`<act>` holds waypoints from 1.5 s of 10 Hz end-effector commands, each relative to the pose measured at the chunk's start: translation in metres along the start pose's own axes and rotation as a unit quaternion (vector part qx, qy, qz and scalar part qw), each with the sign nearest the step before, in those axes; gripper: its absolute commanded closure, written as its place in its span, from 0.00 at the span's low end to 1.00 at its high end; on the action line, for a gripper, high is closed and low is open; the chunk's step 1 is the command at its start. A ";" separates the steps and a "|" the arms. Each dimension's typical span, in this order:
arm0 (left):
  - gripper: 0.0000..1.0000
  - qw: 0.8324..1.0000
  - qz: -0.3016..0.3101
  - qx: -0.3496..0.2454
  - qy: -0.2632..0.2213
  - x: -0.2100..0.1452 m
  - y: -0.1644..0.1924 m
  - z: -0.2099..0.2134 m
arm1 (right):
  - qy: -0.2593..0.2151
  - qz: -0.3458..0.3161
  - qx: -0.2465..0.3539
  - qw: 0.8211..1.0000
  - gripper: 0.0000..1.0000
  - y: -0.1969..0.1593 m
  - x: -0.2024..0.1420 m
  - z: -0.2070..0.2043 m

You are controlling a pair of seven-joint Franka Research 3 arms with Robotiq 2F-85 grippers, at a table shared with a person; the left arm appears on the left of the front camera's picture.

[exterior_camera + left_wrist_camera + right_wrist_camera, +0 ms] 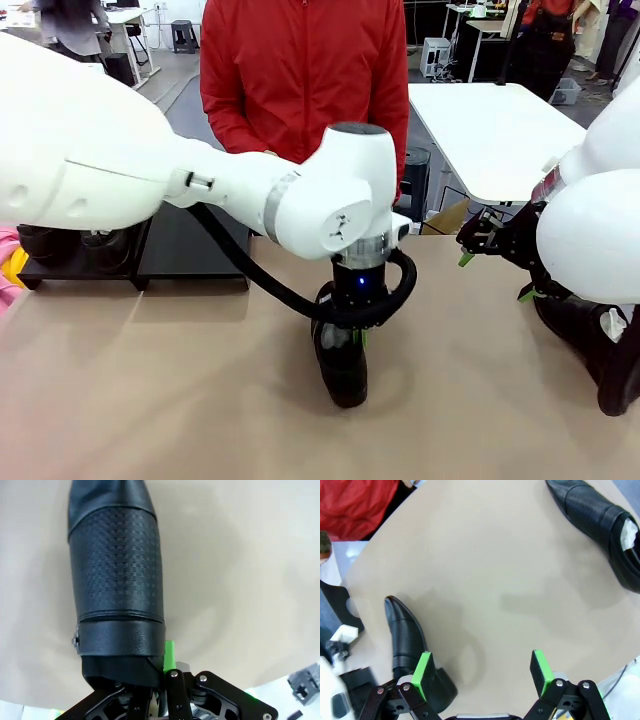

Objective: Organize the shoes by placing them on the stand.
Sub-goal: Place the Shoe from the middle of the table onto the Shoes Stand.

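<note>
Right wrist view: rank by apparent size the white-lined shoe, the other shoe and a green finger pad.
Largest: white-lined shoe, partly cropped by the frame.
Then: the other shoe.
Smallest: green finger pad.

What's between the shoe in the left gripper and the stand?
Nothing visible. The left gripper is shut on the shoe mid-table; bare table runs to the stand, whose right panel looks free. Other shoes occupy its left panel.

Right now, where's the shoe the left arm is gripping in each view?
Front: shoe bottom centre, under the left gripper.
Left wrist: shoe fills upper left to centre, heel at the fingers.
Right wrist: shoe lower left, toe pointing up.
Shared landmark: the tan table under it in every view.
</note>
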State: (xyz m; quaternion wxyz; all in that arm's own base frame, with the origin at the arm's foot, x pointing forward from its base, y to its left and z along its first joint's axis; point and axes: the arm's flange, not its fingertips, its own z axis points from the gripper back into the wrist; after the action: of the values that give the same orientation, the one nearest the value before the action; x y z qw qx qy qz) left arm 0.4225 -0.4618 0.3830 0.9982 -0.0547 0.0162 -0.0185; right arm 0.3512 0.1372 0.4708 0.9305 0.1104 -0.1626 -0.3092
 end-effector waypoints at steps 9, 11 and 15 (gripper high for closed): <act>1.00 0.953 -0.010 0.101 -0.287 0.051 0.239 0.141 | 0.007 0.006 0.014 1.000 0.00 0.000 0.002 -0.001; 1.00 0.950 0.007 0.140 -0.281 0.079 0.270 0.136 | 0.007 0.006 0.014 1.000 0.00 0.000 0.002 -0.001; 1.00 0.950 0.005 0.142 -0.279 0.106 0.303 0.117 | 0.007 0.006 0.014 1.000 0.00 0.000 0.002 -0.001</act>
State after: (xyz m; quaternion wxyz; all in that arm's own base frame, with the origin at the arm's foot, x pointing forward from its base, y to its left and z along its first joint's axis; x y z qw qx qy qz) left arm 0.5370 -0.1510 0.4588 0.9652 0.0791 -0.2492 0.0103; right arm 0.3515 0.1369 0.4704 0.9305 0.1106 -0.1618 -0.3094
